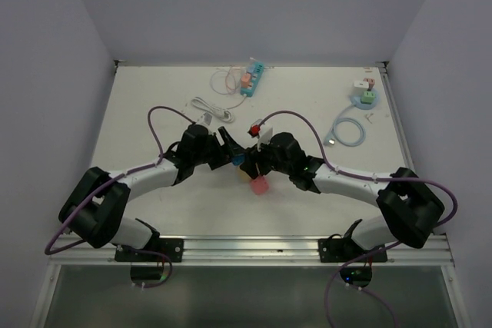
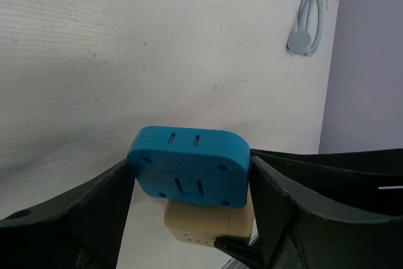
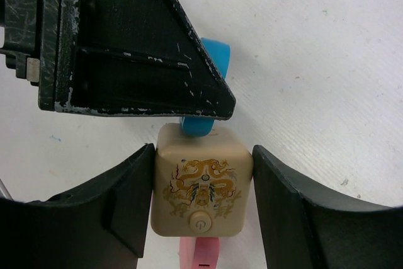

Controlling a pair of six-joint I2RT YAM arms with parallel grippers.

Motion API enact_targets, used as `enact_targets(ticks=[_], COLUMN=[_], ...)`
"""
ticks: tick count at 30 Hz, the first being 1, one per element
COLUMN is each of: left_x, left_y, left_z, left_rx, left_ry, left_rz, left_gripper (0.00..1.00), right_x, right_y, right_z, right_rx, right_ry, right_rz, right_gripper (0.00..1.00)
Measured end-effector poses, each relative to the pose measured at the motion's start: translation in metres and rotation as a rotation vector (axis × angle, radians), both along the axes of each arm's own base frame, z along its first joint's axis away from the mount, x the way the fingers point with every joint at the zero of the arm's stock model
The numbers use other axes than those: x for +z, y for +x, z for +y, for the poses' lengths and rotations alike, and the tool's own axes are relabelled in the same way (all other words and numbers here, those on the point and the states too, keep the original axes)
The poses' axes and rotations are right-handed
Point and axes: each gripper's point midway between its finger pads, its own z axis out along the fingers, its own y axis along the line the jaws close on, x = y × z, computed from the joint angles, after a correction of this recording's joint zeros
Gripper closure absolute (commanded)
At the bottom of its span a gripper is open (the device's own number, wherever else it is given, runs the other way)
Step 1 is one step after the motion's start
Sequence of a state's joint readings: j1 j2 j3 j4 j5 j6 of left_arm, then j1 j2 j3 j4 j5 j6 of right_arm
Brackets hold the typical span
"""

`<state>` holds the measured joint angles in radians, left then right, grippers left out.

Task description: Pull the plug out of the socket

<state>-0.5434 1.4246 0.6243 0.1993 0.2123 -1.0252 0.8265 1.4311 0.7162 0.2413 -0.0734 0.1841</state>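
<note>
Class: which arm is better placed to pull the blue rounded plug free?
Left, probably: the left gripper is closing on the blue rounded plug, while the right gripper braces the beige dragon-printed cube socket.

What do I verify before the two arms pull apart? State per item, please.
1. Left hand gripping the blue block: not yet, fingers are still closing on both sides.
2. Right hand gripping the beige cube: ok, fingers sit against both sides.
3. Block and cube joined, so there is something to pull: ok, they meet face to face with no gap.
4. Pink piece under the cube free of it: cannot tell.
5. Room to pull apart: looks ok; the nearest loose item, a white cable, lies beyond the left hand, off the pull line.
</note>
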Motion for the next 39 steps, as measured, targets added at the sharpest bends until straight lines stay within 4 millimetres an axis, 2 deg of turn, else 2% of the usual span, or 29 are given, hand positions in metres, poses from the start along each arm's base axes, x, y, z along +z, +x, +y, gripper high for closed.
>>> enact_targets(ticks=[2,3,5,6,8,9,12,15,17,26,39], left_x=[0.001,0.002,0.003,0.003,0.003,0.004,0.005,0.009,0.011,0.031,0.063], left_y=[0.001,0.001,0.002,0.003,0.005,0.005,0.007,0.01,0.011,0.022,0.041], left_z=[-0.002,-0.002,-0.002,-0.002,-0.001,-0.001,0.002,0.007,0.012,0.038,0.055], left_rx=[0.008,0.01,0.016,0.019,0.027,0.031,0.05,0.079,0.103,0.216,0.186], left_ry=[-0.005,-0.003,-0.007,-0.005,-0.002,0.0,0.009,0.02,0.033,0.103,0.176], left_rz=[-0.004,-0.007,-0.01,-0.014,-0.019,-0.022,-0.034,-0.055,-0.067,-0.167,-0.211], left_gripper=[0.34,0.42,0.5,0.6,0.7,0.8,0.91,0.97,1.0,1.0,1.0], right_x=[-0.001,-0.001,-0.002,-0.001,-0.001,-0.001,-0.002,0.0,0.0,0.014,0.039], right_y=[0.0,0.0,0.0,0.001,0.002,0.002,0.003,0.005,0.006,0.018,0.033], right_z=[0.0,0.0,0.0,0.001,0.002,0.002,0.003,0.007,0.011,0.031,0.045], right_rx=[0.0,0.0,-0.001,-0.001,-0.001,-0.001,0.0,0.006,0.017,0.055,0.059], right_ry=[0.0,-0.001,0.0,0.002,0.005,0.006,0.01,0.022,0.027,0.048,0.075], right_rz=[0.001,0.0,0.0,-0.002,-0.005,-0.005,-0.01,-0.02,-0.022,-0.043,-0.103], right_gripper=[1.0,1.0,1.0,1.0,1.0,1.0,1.0,1.0,1.0,1.0,1.0])
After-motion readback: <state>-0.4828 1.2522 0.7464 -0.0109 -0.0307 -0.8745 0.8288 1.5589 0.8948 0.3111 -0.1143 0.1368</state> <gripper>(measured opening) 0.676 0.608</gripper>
